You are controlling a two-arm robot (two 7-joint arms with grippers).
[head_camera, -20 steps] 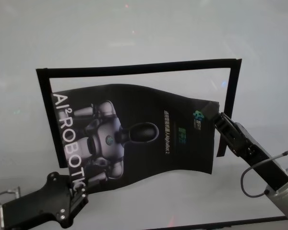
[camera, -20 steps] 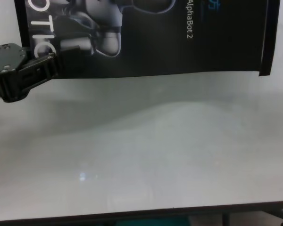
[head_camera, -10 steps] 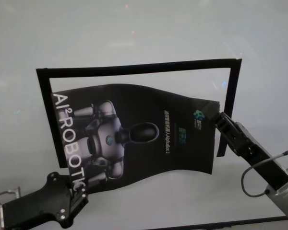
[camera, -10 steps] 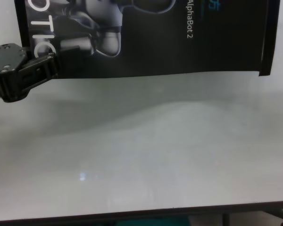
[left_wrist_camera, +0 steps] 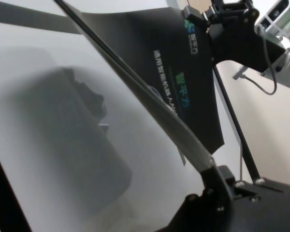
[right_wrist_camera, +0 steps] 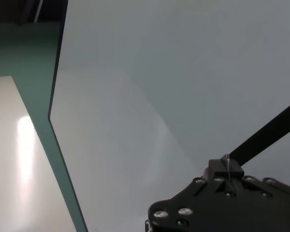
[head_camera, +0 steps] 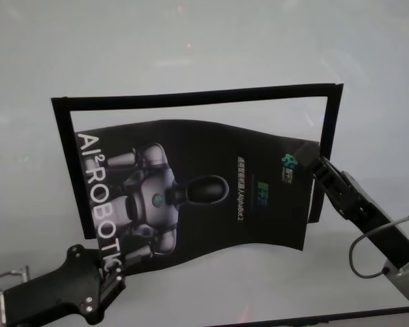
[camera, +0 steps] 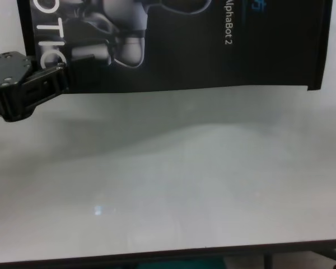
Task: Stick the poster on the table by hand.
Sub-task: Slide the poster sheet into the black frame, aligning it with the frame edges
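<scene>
The poster [head_camera: 191,191] hangs above the desk [head_camera: 191,48], stretched between the two hands and sagging in a wave along its near edge. It sits over the middle of the desk, well clear of the near edge, inside a frame of black tape strips [head_camera: 191,97] that run along the far side and down both short sides. The left hand [head_camera: 112,269] is clamped on the poster's near-left corner, just below the white letters; in the chest view its ribbed fingers [camera: 50,84] pinch the sheet's edge. The right hand [head_camera: 322,167] is closed on the poster's far-right corner, beside the right tape strip, with its arm reaching in from the desk's near-right corner. The left wrist view shows the sheet [left_wrist_camera: 193,87] lifted off the desk [left_wrist_camera: 48,121], seen edge-on, with the right hand [left_wrist_camera: 217,14] gripping its far corner.
</scene>
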